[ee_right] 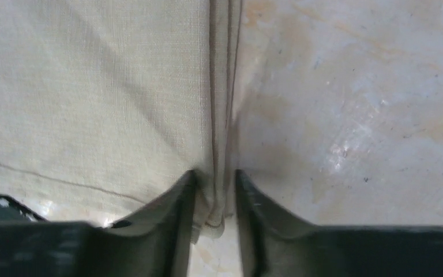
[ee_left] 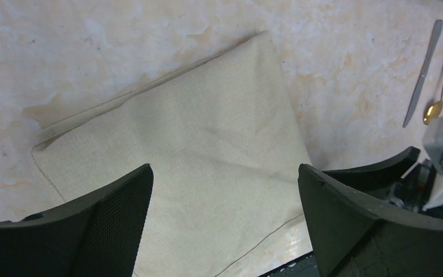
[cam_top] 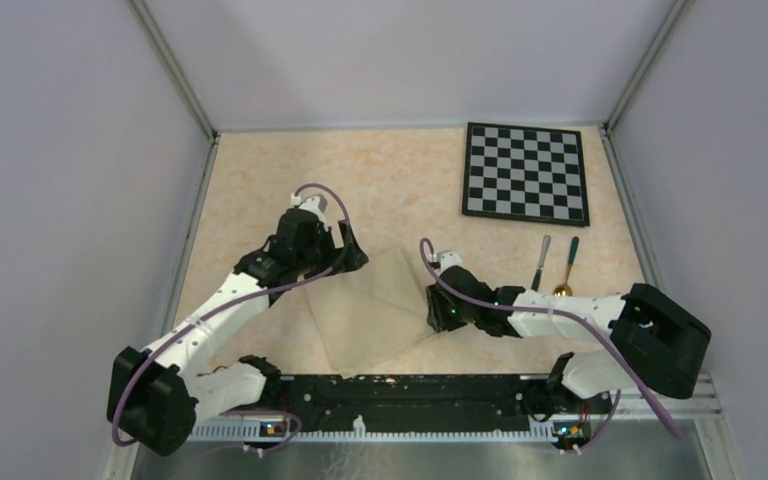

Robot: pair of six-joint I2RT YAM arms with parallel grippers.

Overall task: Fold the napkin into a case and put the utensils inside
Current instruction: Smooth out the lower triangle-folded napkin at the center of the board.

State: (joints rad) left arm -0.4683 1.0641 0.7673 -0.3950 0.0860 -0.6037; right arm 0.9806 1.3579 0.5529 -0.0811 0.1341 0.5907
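The napkin (cam_top: pixel 375 310) lies in the middle of the top view. The right gripper (ee_right: pixel 214 199) has its layered right edge between partly open fingers. The left gripper (ee_left: pixel 225 222) hangs spread wide over its upper-left side, grasping nothing. The knife (cam_top: pixel 541 262) and spoon (cam_top: pixel 567 268) lie side by side right of centre, below the checkered board (cam_top: pixel 526 172).

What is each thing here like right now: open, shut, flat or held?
napkin: folded over, lying flat.
left end effector: open above the napkin, holding nothing.
right end effector: partly open around the napkin's edge.
knife: lying flat, outside the napkin.
spoon: lying flat beside the knife, not touching it.
checkered board: lying flat, nothing on it.
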